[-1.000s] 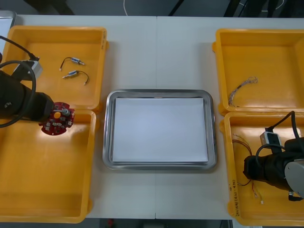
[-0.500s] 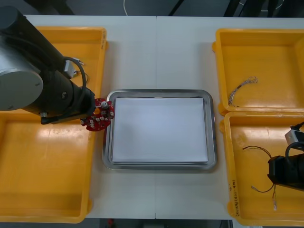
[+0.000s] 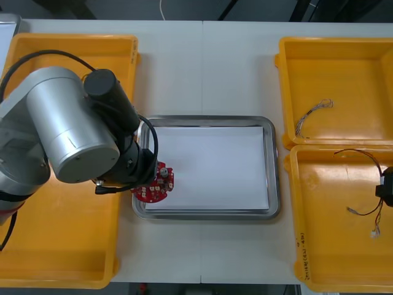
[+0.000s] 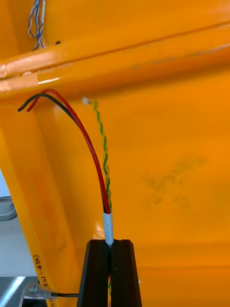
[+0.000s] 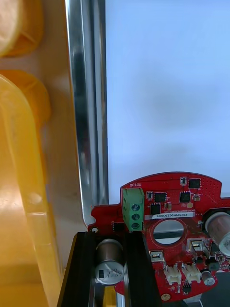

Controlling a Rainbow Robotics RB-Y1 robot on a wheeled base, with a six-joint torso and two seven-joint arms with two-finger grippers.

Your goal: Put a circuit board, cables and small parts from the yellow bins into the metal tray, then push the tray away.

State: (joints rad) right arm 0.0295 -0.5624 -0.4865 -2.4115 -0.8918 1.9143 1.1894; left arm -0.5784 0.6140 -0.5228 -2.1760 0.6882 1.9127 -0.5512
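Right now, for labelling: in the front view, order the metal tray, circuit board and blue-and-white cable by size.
1. metal tray
2. circuit board and blue-and-white cable: similar span, board partly hidden, so tied.

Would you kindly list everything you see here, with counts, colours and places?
yellow bins: four, yellow, two at each side of the table
metal tray: one, shiny rim, white inside, between the bins
circuit board: one, red, round, over the tray's near left corner
twisted cable: one, blue and white, far right bin
cable bundle: one, red, black and yellow-green, over the near right bin
table: one, light
left gripper: black fingers, shut on the circuit board
right gripper: black fingers, shut on the cable bundle
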